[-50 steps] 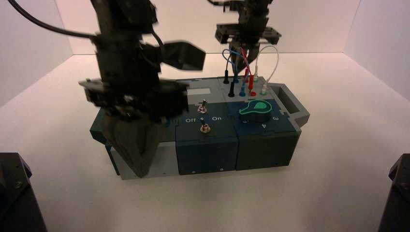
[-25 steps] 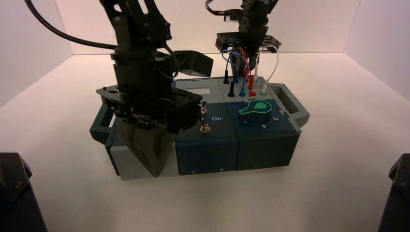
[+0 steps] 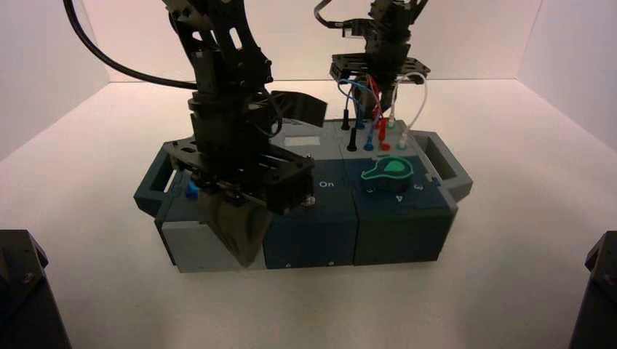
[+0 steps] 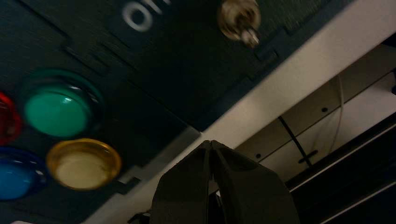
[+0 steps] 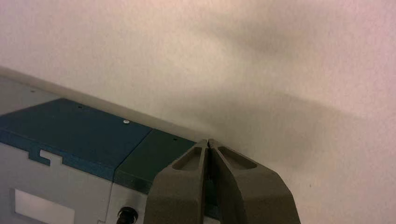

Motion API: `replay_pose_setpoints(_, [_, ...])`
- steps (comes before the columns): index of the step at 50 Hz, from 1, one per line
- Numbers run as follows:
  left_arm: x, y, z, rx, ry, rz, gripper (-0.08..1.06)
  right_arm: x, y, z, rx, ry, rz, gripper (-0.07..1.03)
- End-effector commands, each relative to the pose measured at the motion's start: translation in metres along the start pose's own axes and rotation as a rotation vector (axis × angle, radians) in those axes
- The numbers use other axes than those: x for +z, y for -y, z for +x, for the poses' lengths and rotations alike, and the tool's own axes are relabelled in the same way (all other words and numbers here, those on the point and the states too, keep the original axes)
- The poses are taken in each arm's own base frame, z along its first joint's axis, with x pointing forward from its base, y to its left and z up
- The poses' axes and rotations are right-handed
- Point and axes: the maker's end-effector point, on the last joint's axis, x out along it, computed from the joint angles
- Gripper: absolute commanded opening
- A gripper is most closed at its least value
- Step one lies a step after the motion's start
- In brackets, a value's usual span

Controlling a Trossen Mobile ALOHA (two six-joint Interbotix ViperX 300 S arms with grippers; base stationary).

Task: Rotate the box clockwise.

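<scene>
The box (image 3: 305, 196) sits at the middle of the high view, its long side running left to right, with a handle (image 3: 445, 161) at the right end and another at the left end. My left gripper (image 3: 236, 236) hangs in front of the box's left part, low against its front face, where the grey section meets the dark blue one. Its fingers (image 4: 205, 186) are pressed together with nothing between them. In my left wrist view they point at the pale front edge of the box, with the green button (image 4: 56, 108), yellow button (image 4: 83, 163), blue button (image 4: 16, 172) and a sliver of the red button (image 4: 7, 122) at the left of that frame, and a metal toggle switch (image 4: 240, 21) at the top.

My right gripper (image 3: 378, 91) is at the upper middle of the high view, behind the box's far side, above the looped wires (image 3: 378, 120). Its fingers (image 5: 210, 182) are also shut together and hold nothing. In my right wrist view they sit at the bottom centre, at the box's far edge (image 5: 154, 154), with white floor (image 5: 280, 70) filling the upper part of the frame.

The green dial (image 3: 389, 169) lies on the box's top right of centre in the high view, just in front of the wire plugs, and the word "On" is printed left of it.
</scene>
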Motion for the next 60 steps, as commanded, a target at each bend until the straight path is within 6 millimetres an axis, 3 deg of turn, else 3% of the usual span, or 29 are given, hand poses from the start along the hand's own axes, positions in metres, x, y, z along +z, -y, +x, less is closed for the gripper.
replay_pose_setpoints(1, [0.011, -0.002, -0.009, -0.005, 0.042, -0.001, -0.03, -0.004, -0.005, -0.015, 0.008, 0.017, -0.005, -0.02])
replay_pose_setpoints(23, [0.028, -0.052, -0.021, 0.061, 0.081, -0.064, -0.03, -0.028, -0.003, -0.022, 0.006, -0.056, 0.0, -0.02])
replay_pose_setpoints(40, [0.043, -0.068, -0.033, 0.081, 0.123, -0.083, -0.03, -0.047, -0.001, -0.013, 0.001, -0.125, 0.013, -0.02])
replay_pose_setpoints(60, [0.059, -0.101, -0.049, 0.121, 0.168, -0.126, -0.03, -0.072, 0.0, -0.008, 0.006, -0.167, 0.038, -0.02])
